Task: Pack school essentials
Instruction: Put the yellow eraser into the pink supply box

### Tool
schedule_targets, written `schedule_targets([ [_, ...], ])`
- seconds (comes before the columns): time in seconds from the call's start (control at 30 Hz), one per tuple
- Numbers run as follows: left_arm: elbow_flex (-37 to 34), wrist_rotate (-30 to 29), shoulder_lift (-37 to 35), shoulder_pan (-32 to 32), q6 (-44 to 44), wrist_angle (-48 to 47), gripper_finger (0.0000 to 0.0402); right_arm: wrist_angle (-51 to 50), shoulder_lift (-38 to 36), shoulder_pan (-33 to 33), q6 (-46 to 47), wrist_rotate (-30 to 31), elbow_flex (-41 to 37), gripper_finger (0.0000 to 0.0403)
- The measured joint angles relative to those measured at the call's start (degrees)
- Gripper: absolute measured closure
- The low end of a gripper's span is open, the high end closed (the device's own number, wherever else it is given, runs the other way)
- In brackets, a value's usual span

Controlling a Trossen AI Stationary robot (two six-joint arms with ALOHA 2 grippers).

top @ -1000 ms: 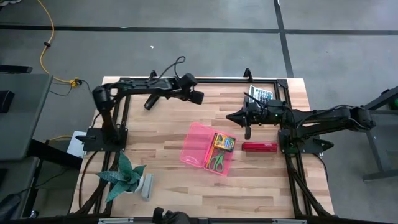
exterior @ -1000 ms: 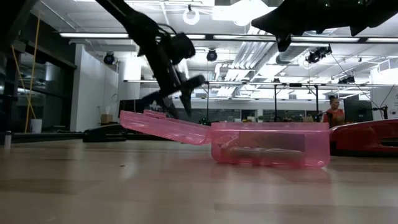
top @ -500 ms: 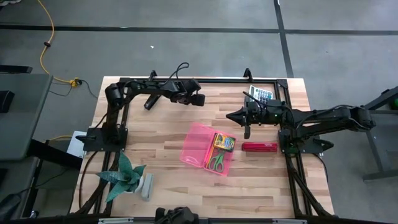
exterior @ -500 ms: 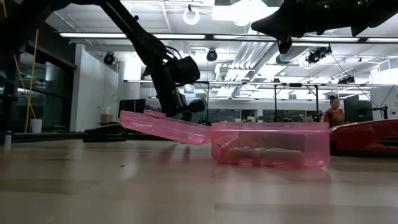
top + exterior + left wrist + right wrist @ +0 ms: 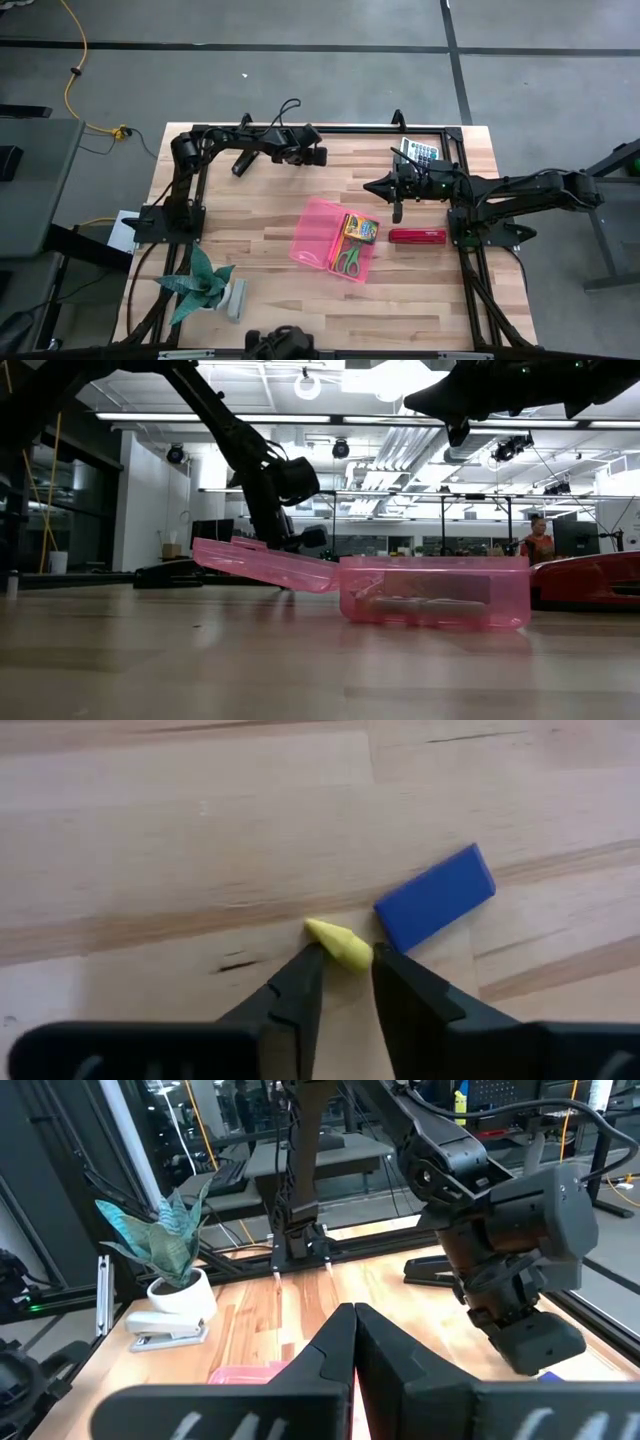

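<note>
The open pink case (image 5: 335, 240) lies mid-table, holding the yellow-green crayon box (image 5: 360, 228) and the green-handled scissors (image 5: 347, 260). Its lid (image 5: 265, 563) slants out to one side. My left gripper (image 5: 315, 156) is low over the table's far side, closing on a small yellow pointed piece. A blue eraser (image 5: 435, 898) lies flat on the wood just beside it. My right gripper (image 5: 368, 185) hovers shut (image 5: 352, 1320), high above the table to the right of the left one. My left gripper is closing its two fingers (image 5: 300, 975) around the yellow piece, coming from above and pointing down. The whole short piece shows at the fingertips. I cannot tell whether it rests on the wood.
A red stapler (image 5: 417, 236) lies right of the case and a calculator (image 5: 420, 150) sits at the far right. A potted plant (image 5: 200, 285) and a grey stapler (image 5: 235, 300) stand at the near left corner. A person (image 5: 538, 540) is in the room behind.
My left gripper has come down toward the table at its far side, and its fingers have tipped from slanting to pointing more steeply down. The left arm's elbow has swung a little toward the right.
</note>
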Motion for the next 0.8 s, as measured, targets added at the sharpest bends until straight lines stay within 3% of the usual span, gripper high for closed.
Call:
schedule_targets([
  [0.27, 0.00, 0.84, 0.02, 1.07, 2.15, -0.44, 0.0394, -0.19, 0.00, 0.00, -0.11, -0.15, 0.00, 0.0403],
  [0.5, -0.18, 2.43, -1.37, 1.97, 7.02, -2.23, 0.0400, -0.28, 0.00, 0.00, -0.13, -0.22, 0.00, 0.0403],
  [0.8, -0.20, 2.83, -9.43, 1.82, 19.68, -3.39, 0.0401, -1.37, 0.00, 0.02, -0.13, -0.20, 0.00, 0.0403],
])
